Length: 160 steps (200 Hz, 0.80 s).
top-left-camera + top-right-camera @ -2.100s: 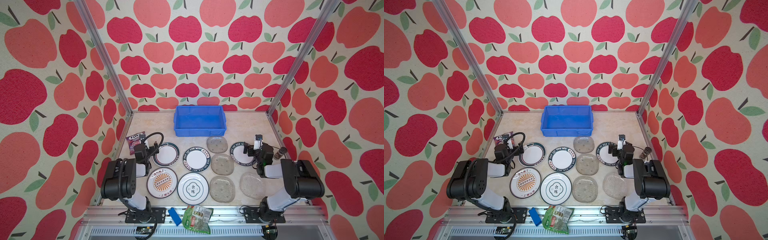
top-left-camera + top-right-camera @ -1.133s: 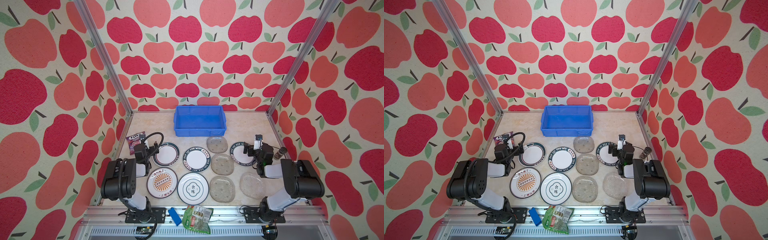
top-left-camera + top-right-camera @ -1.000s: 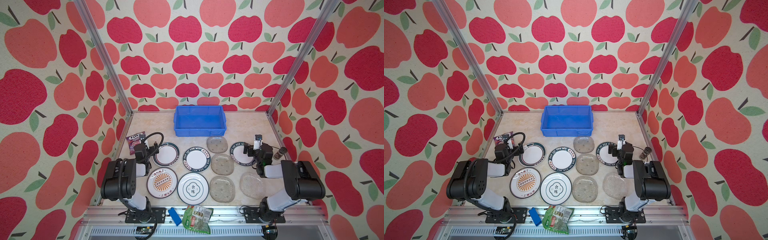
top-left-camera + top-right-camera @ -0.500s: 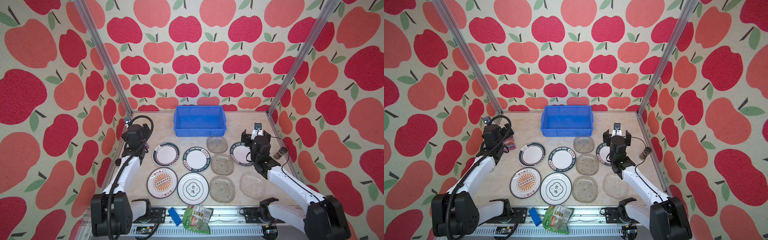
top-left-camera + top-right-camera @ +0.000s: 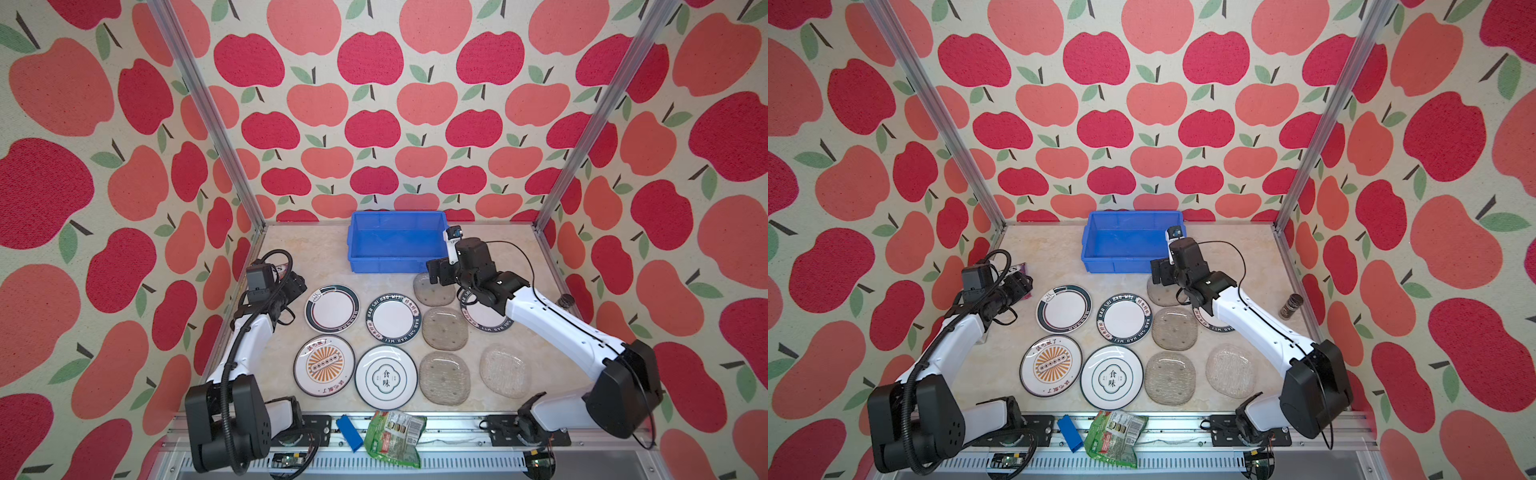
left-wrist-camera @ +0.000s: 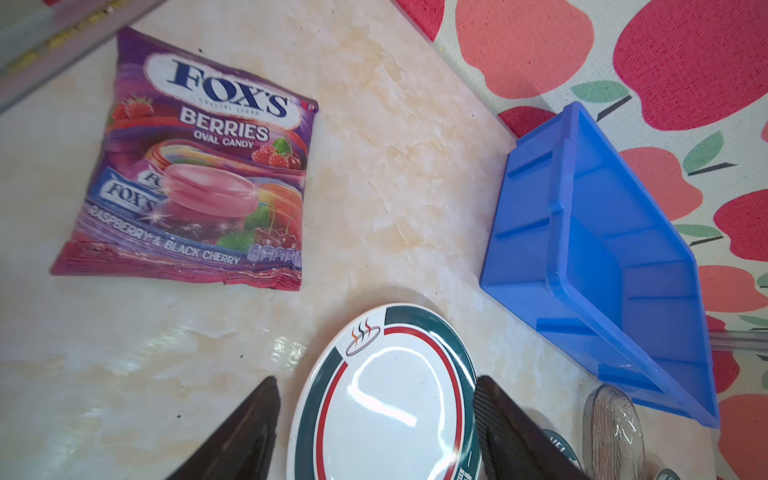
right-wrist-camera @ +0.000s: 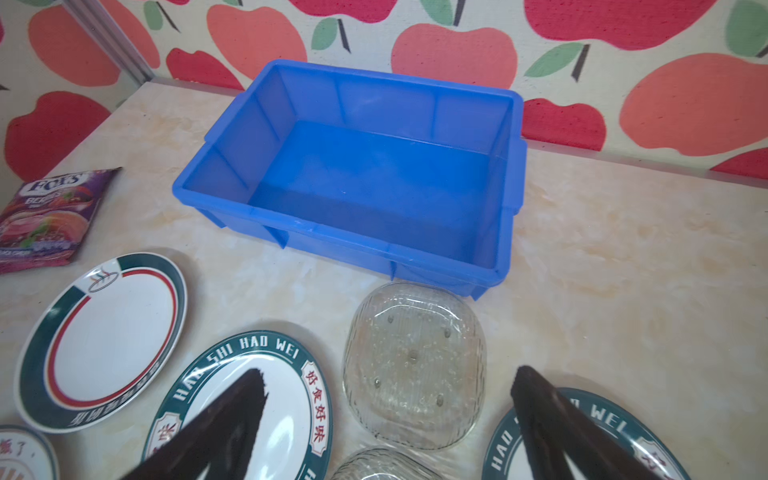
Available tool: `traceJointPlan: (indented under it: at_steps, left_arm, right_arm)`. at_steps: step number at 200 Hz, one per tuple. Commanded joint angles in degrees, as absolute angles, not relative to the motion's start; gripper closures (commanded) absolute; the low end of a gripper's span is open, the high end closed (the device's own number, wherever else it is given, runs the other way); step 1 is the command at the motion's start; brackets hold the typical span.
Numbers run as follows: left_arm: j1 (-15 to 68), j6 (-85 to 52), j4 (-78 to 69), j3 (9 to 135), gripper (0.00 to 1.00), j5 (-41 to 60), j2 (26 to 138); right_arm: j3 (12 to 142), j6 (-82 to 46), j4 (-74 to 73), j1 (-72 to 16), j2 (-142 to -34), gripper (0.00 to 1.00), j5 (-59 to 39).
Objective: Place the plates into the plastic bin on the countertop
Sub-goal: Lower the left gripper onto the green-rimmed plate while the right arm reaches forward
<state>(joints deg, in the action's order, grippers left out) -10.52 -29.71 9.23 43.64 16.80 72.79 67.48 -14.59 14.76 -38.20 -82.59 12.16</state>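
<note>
1. The left gripper [image 6: 376,380] is seen with its fingers spread and nothing held. The green-rimmed plate [image 6: 386,415] lies flat below the gap between them.
2. The right gripper [image 7: 388,370] is likewise spread wide and empty. It is held over the glass plate [image 7: 413,365] that lies just beside the near wall of the plastic bin [image 7: 509,166].
3. The step in hand is judged to be the reach for a first plate. As each plate lies flat, one finger is best lowered outside the rim and the other inside before the pinch is closed.
4. The glass is likely slippery, so a deep bite on its raised edge is advised.
5. The bin is found empty at the back middle of the countertop [image 5: 316,257]. All nine plates [image 5: 390,319] are laid out in front of it.
6. The candy bag [image 6: 199,166] should be left untouched, and the bin is better approached by one arm at a time.
</note>
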Motion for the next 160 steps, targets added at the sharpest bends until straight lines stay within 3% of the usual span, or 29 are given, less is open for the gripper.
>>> traceJointPlan:
  at_steps: [1, 105, 160]
  left_arm:
    - [-9.7, -30.8, 7.0, 43.8, 0.25, 23.1, 77.2]
    - [-13.2, -28.8, -2.1, 40.5, 0.39, 28.9, 90.2]
    - [-15.9, -29.2, -2.4, 41.4, 0.46, 33.6, 94.3]
  right_arm:
    - [70.6, -17.2, 19.8, -38.1, -85.6, 0.05, 3.4]
    - [74.1, -26.8, 8.3, -31.7, -93.4, 0.14, -19.6]
    - [87.5, -26.4, 9.9, -28.2, -102.3, 0.16, -23.3]
